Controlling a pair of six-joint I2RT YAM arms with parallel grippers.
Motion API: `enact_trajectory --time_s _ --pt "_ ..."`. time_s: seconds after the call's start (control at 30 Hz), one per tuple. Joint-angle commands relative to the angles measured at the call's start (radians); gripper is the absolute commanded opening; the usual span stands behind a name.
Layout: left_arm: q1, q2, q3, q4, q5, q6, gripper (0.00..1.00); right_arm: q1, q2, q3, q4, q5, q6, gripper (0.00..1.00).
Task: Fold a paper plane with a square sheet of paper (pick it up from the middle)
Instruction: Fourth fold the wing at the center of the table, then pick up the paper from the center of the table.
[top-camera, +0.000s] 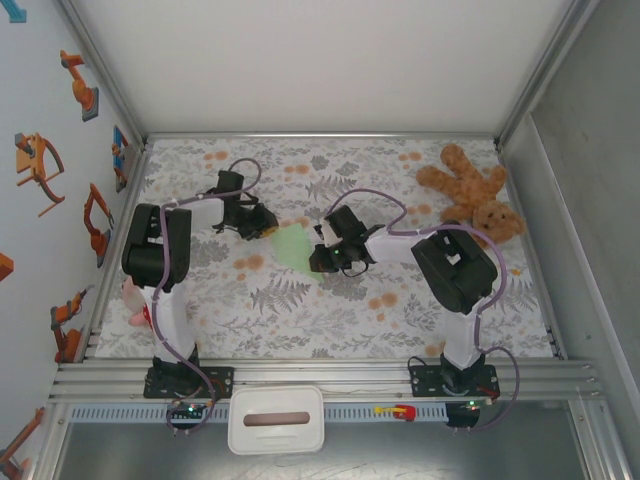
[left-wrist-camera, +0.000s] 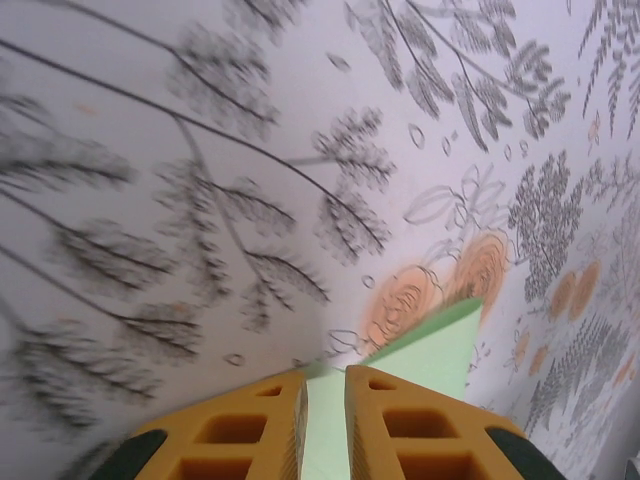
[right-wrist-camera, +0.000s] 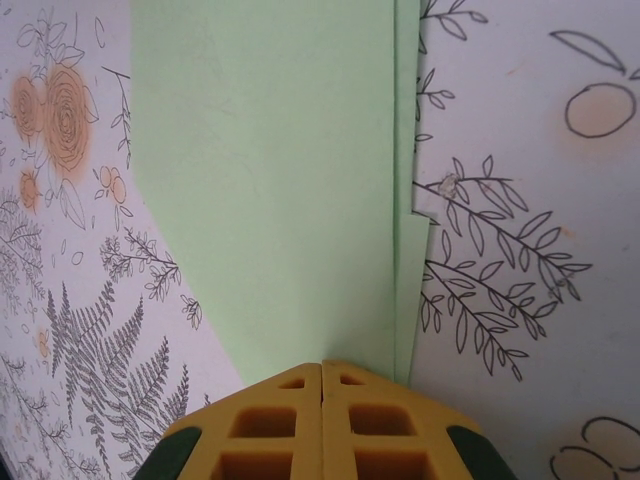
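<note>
Noting positions over the table (top-camera: 400, 320). The sheet of paper (top-camera: 293, 247) lies flat on the patterned cloth, mid-table, between my two pincers and close against both. It is partly folded. From above it reads as a pale green patch, its right side partly covered by my right arm.

Right pincer (right-wrist-camera: 322, 368): pads pressed together, nothing between them, tips at the sheet's near edge. From this wrist the paper runs straight ahead. A doubled edge, layers stacked, runs away from the tips just right of their centre line. So the long fold lies in line with this pincer's reach.

Left pincer (left-wrist-camera: 325, 378): pads a narrow slit apart, with green showing in the slit. A pointed corner of the sheet lies just beyond, to the right. I cannot tell whether the pads touch the paper. The slit looks too wide to be nipping so thin a sheet, so I reckon it loose.

Judgement: the next move turns on that fold line. My right arm sits on its axis and is better placed to run along it. My left sits at the corner, set to steady.
</note>
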Motion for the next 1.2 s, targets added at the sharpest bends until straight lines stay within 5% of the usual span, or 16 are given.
enact_trajectory --time_s 0.0,0.23,0.4,0.5,0.77,1.17 --pt "0.064 0.037 0.026 -0.044 -0.125 0.056 0.21 0.005 0.051 -0.057 -0.121 0.050 0.030 0.00" --pt "0.072 -0.081 0.052 -0.055 -0.079 0.017 0.23 0.004 -0.044 0.008 0.022 -0.021 0.135 0.02" --pt "0.069 -0.266 -0.096 0.030 -0.102 -0.086 0.36 -0.023 -0.134 -0.005 0.127 0.007 0.174 0.32" --pt "0.068 -0.352 -0.202 0.108 -0.085 -0.158 0.46 -0.054 -0.118 -0.001 0.121 0.010 0.152 0.38" --pt "0.040 -0.454 -0.398 0.269 -0.023 -0.301 0.57 -0.078 -0.024 0.086 0.047 -0.020 0.046 0.38" --pt "-0.016 -0.431 -0.439 0.328 -0.002 -0.337 0.61 -0.085 0.116 0.224 0.031 -0.135 -0.022 0.20"
